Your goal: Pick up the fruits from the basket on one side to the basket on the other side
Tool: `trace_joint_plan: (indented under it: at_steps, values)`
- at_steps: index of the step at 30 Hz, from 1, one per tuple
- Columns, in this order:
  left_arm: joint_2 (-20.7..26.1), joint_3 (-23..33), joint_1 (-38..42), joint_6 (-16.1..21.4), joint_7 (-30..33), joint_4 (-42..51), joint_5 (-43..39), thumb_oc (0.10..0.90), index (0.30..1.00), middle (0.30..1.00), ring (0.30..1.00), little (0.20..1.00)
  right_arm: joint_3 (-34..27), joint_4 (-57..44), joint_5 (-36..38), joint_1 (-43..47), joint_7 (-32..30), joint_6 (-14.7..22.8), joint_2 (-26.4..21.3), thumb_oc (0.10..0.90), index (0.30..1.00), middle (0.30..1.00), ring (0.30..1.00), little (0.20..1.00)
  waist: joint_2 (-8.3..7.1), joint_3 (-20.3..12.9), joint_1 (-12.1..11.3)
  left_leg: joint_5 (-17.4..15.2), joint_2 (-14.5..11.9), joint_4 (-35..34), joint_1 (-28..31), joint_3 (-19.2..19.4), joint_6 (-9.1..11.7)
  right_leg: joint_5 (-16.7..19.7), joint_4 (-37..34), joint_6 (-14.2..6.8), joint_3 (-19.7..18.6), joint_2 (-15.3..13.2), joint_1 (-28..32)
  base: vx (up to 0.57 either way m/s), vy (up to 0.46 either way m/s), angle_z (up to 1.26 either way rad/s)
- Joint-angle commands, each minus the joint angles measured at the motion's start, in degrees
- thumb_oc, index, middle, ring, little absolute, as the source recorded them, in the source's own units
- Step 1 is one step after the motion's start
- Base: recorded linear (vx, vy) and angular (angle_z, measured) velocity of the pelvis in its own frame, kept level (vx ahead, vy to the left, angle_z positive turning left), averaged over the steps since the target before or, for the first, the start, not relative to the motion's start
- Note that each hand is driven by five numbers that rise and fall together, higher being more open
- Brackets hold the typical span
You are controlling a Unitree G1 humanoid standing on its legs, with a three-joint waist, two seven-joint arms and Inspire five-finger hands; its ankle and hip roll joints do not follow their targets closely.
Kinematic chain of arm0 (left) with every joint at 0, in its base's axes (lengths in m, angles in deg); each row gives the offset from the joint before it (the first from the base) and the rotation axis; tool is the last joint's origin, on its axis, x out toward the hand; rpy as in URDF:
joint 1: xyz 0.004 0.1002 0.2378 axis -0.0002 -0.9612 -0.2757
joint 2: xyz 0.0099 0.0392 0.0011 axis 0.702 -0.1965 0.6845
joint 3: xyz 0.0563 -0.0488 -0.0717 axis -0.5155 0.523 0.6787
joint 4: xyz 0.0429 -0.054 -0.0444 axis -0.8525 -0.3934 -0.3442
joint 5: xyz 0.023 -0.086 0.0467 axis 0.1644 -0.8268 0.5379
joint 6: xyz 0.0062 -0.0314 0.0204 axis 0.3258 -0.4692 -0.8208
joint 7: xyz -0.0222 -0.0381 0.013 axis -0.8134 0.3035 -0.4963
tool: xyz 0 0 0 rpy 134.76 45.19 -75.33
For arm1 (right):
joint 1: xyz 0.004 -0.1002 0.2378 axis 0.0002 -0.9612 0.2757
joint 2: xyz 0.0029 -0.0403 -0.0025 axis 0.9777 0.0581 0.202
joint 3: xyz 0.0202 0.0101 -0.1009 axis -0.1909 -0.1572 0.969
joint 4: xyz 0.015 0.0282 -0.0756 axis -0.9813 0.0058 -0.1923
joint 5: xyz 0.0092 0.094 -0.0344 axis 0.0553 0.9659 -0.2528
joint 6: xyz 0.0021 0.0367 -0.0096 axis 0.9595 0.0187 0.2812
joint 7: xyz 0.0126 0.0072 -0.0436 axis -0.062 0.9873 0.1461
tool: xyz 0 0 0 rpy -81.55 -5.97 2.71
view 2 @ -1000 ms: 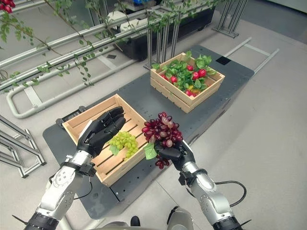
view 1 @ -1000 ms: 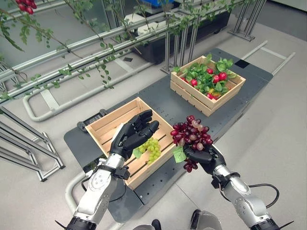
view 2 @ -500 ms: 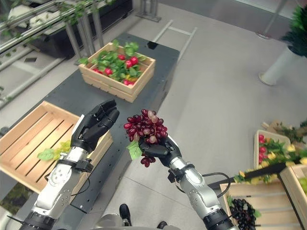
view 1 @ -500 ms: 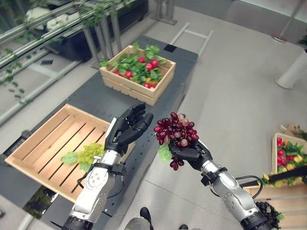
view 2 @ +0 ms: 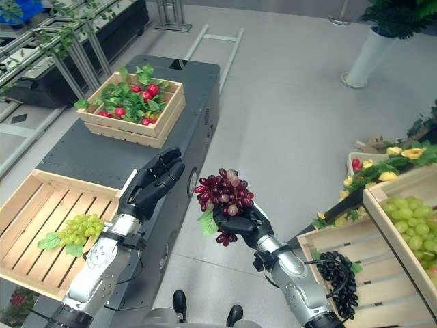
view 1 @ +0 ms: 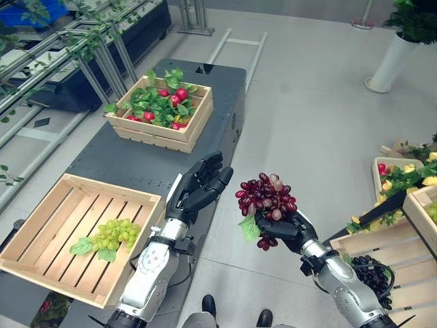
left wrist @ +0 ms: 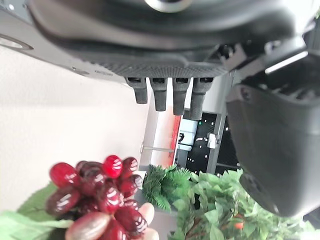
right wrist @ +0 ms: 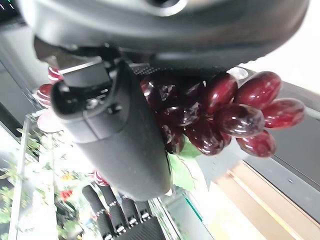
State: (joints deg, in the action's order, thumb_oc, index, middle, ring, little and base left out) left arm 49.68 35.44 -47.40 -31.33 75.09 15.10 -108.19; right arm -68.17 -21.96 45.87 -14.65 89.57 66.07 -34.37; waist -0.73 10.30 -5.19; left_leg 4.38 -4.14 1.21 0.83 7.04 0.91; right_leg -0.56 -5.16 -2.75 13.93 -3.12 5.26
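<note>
Right hand (view 1: 290, 229) curls under red grapes (view 1: 266, 200), carrying them; left hand (view 1: 198, 191) beside, fingers straight, empty.

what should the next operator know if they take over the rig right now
Right hand: shut on the red grape bunch, held in the air over the floor, between the dark platform and the crates on the robot's right.
Left hand: open, holding nothing, raised beside the bunch.
Green grape bunch lies in the near slatted crate on the platform. The far crate there holds red fruit and leaves.
On the right, a crate holds a dark grape bunch; the one beside it holds green grapes.
Left to do: set the red bunch into a right-side crate.
</note>
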Motion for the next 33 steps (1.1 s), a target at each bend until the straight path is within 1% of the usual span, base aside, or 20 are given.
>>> trace_joint_plan:
  at_steps: [1, 2, 3, 4, 6, 8, 10, 12, 15, 17, 19, 22, 23, 26, 27, 29, 30, 31, 32, 33]
  values:
    - [0.58, 3.36, 4.28, 9.04, -2.58, 3.39, -1.89, 0.800, 0.900, 0.900, 0.900, 0.900, -4.95, -9.07, 1.98, 5.52, 3.20, 5.67, 1.95, 0.400, 0.300, 0.300, 0.300, 0.300, -3.90, -4.49, -0.06, -6.04, 7.42, 8.07, -8.21, -7.06, 3.10, 0.88, 0.16, -1.23, -4.09, 0.12, 0.26, -0.02, 0.070, -0.70]
    - [0.30, 3.94, 3.99, 8.92, -3.37, 3.75, -2.33, 0.800, 0.900, 0.900, 0.900, 0.900, -5.07, -9.45, 1.82, 5.51, 3.04, 5.44, 2.14, 0.400, 0.300, 0.300, 0.300, 0.300, -4.17, -4.57, -0.06, -7.13, 8.55, 11.50, -8.33, -9.03, 2.73, 1.11, 0.16, -1.28, -5.58, -0.12, 0.23, -0.02, 0.073, -0.60]
    - [0.23, 4.08, 3.97, 8.83, -3.80, 3.87, -2.62, 0.800, 0.900, 0.900, 0.900, 0.900, -5.06, -9.59, 1.90, 5.55, 2.80, 5.39, 2.18, 0.400, 0.300, 0.300, 0.300, 0.300, -4.19, -4.58, -0.06, -7.37, 8.72, 12.11, -8.33, -9.41, 2.66, 1.14, 0.16, -1.31, -5.96, -0.14, 0.22, 0.00, 0.140, -0.33]
    - [0.11, 4.34, 3.95, 8.67, -3.89, 3.97, -3.18, 0.800, 0.900, 0.900, 0.900, 0.900, -4.69, -9.77, 2.27, 5.93, 2.40, 4.98, 2.64, 0.400, 0.300, 0.300, 0.300, 0.300, -4.10, -4.79, -0.15, -8.19, 9.45, 13.25, -7.68, -11.96, 2.20, 1.31, 0.16, -1.43, -7.83, -0.15, 0.17, 0.03, 0.159, -0.25]
    - [-0.04, 4.61, 3.97, 8.69, -4.55, 3.86, -3.71, 0.800, 0.900, 0.900, 0.900, 0.900, -4.40, -9.70, 2.59, 6.27, 2.06, 4.66, 3.27, 0.400, 0.300, 0.300, 0.300, 0.300, -3.82, -5.15, -0.13, -8.95, 9.41, 11.29, -5.94, -13.07, 1.79, 1.42, 0.16, -1.69, -8.98, -0.16, 0.15, 0.05, 0.188, -0.39]
    - [-0.21, 4.70, 4.37, 8.12, -5.63, 3.88, -5.01, 0.800, 0.900, 0.900, 0.900, 0.900, -4.39, -9.85, 2.84, 6.42, 0.60, 4.10, 4.47, 0.400, 0.300, 0.300, 0.300, 0.300, -2.47, -6.47, 0.63, -7.97, 8.02, 3.89, -1.33, -12.26, 1.39, 0.99, 0.16, -2.24, -9.42, 0.05, 0.11, 0.07, 0.264, -0.42]
    - [-0.43, 3.67, 5.24, 7.85, -6.24, 3.36, -6.10, 0.800, 0.900, 0.900, 0.900, 0.900, -4.26, -9.55, 2.47, 6.09, -0.75, 4.39, 6.05, 0.400, 0.300, 0.300, 0.300, 0.300, -1.43, -7.30, 1.59, -6.96, 7.35, -1.76, 1.87, -11.43, 0.97, 1.39, 0.16, -3.47, -9.00, -0.75, -0.24, 0.05, 0.296, -0.24]
    - [-0.25, 3.21, 5.52, 7.41, -6.82, 3.26, -6.07, 0.800, 0.900, 0.900, 0.900, 0.900, -4.48, -9.45, 3.08, 5.82, -1.25, 4.41, 6.68, 0.400, 0.300, 0.300, 0.300, 0.300, -1.05, -7.28, 2.17, -7.03, 7.66, -3.07, 3.22, -11.07, 0.55, 2.24, 0.24, -4.76, -8.86, -1.86, -0.53, 0.03, 0.262, -0.07]
    - [0.28, 2.99, 5.17, 7.12, -8.03, 3.63, -6.28, 0.800, 0.900, 0.900, 0.900, 0.900, -4.74, -9.36, 3.47, 5.43, -1.80, 4.80, 7.20, 0.400, 0.300, 0.300, 0.300, 0.300, -0.61, -6.66, 2.68, -7.15, 7.82, -4.09, 4.43, -10.61, -0.14, 2.44, 2.76, -6.00, -8.71, -3.34, -2.10, -0.01, 0.240, -0.26]
    - [1.18, 2.52, 5.34, 7.01, -9.56, 3.57, -6.33, 0.800, 0.900, 0.900, 0.900, 0.900, -5.48, -8.26, 3.89, 4.61, -1.06, 5.82, 7.58, 0.400, 0.300, 0.300, 0.300, 0.300, -0.33, -5.96, 3.49, -7.59, 8.48, -4.61, 5.16, -9.74, -1.47, 3.29, 5.52, -7.43, -8.70, -5.34, -4.89, -0.06, 0.326, -0.25]
    - [1.47, 2.07, 5.59, 6.85, -10.45, 3.61, -5.94, 0.800, 0.900, 0.900, 0.900, 0.900, -5.85, -7.90, 3.70, 4.35, -1.09, 6.16, 7.46, 0.400, 0.300, 0.300, 0.300, 0.300, -0.23, -5.72, 3.86, -7.81, 8.95, -4.93, 5.26, -9.42, -2.10, 3.67, 6.49, -7.99, -8.93, -6.12, -5.95, -0.04, 0.237, -0.29]
    - [1.72, 1.22, 5.89, 6.33, -10.79, 3.68, -5.75, 0.800, 0.900, 0.900, 0.900, 0.900, -6.00, -7.84, 3.45, 3.78, -1.27, 6.75, 7.57, 0.400, 0.300, 0.300, 0.300, 0.300, -0.15, -5.28, 4.44, -8.19, 9.65, -5.07, 5.35, -8.87, -2.97, 5.17, 7.37, -8.55, -9.56, -7.29, -7.83, -0.02, 0.206, -0.20]
    - [1.69, 0.72, 6.13, 6.07, -11.35, 3.43, -5.58, 0.800, 0.900, 0.900, 0.900, 0.900, -6.07, -7.96, 3.28, 3.43, -1.67, 7.06, 7.80, 0.400, 0.300, 0.300, 0.300, 0.300, -0.24, -5.00, 4.80, -8.65, 10.01, -5.26, 5.61, -8.20, -3.30, 6.73, 7.10, -8.90, -9.76, -8.21, -8.75, -0.02, 0.171, -0.27]
    - [1.98, 0.49, 6.21, 5.59, -10.82, 3.47, -5.17, 0.800, 0.900, 0.900, 0.900, 0.900, -6.25, -8.33, 3.22, 3.02, -0.41, 6.53, 8.20, 0.400, 0.300, 0.300, 0.300, 0.300, -0.65, -4.78, 4.72, -9.53, 10.24, -5.92, 6.17, -5.52, -3.43, 10.88, 6.45, -9.73, -7.25, -10.00, -10.74, -0.04, 0.128, -0.43]
    - [2.36, 0.83, 6.08, 5.76, -10.08, 3.54, -4.77, 0.800, 0.900, 0.900, 0.900, 0.900, -6.24, -8.24, 3.60, 3.19, 1.00, 5.99, 7.78, 0.400, 0.300, 0.300, 0.300, 0.300, -0.64, -4.76, 4.25, -9.56, 9.94, -5.91, 6.12, -3.54, -3.44, 10.32, 8.68, -9.93, -4.12, -10.30, -11.19, -0.08, 0.064, -0.84]
    - [2.93, 1.10, 6.05, 6.20, -9.75, 3.79, -4.85, 0.800, 0.900, 0.900, 0.900, 0.900, -5.99, -8.46, 3.74, 3.51, 1.70, 5.81, 6.75, 0.400, 0.300, 0.300, 0.300, 0.300, -0.35, -4.68, 3.51, -9.08, 9.47, -5.89, 5.59, -1.19, -3.73, 8.04, 12.62, -9.59, -1.02, -10.32, -11.32, -0.11, 0.042, -0.98]
    - [3.30, 1.07, 6.03, 6.57, -8.95, 3.88, -5.19, 0.800, 0.900, 0.900, 0.900, 0.900, -5.65, -8.24, 3.73, 3.72, 2.17, 5.90, 6.15, 0.400, 0.300, 0.300, 0.300, 0.300, 0.04, -4.64, 3.07, -8.68, 9.04, -5.66, 5.03, 0.25, -4.04, 6.55, 17.16, -8.99, 0.91, -10.51, -11.15, -0.09, 0.029, -0.91]
    - [3.36, 1.07, 6.00, 6.70, -8.75, 3.86, -5.28, 0.800, 0.900, 0.900, 0.900, 0.900, -5.55, -8.17, 3.74, 3.81, 2.22, 5.93, 5.99, 0.400, 0.300, 0.300, 0.300, 0.300, 0.11, -4.60, 2.91, -8.62, 8.98, -5.61, 4.93, 0.57, -4.13, 6.14, 18.32, -8.80, 1.28, -10.69, -11.12, -0.10, 0.016, -0.76]
    - [3.47, 1.19, 5.93, 7.08, -7.85, 4.04, -5.38, 0.800, 0.900, 0.900, 0.900, 0.900, -5.10, -7.46, 4.10, 4.48, 2.59, 6.52, 5.23, 0.400, 0.300, 0.300, 0.300, 0.300, 0.49, -4.40, 2.09, -8.33, 8.38, -5.56, 4.35, 1.88, -4.46, 4.51, 22.70, -7.82, 3.18, -11.58, -10.54, -0.09, -0.032, -0.73]
    - [3.55, 1.48, 5.80, 7.43, -7.65, 3.93, -5.63, 0.800, 0.900, 0.900, 0.900, 0.900, -4.67, -6.73, 4.37, 5.08, 3.04, 7.07, 4.87, 0.400, 0.300, 0.300, 0.300, 0.300, 0.63, -4.40, 1.33, -8.26, 7.81, -5.47, 3.93, 2.81, -4.52, 3.06, 24.92, -7.09, 4.31, -12.39, -9.52, -0.10, -0.084, -0.73]
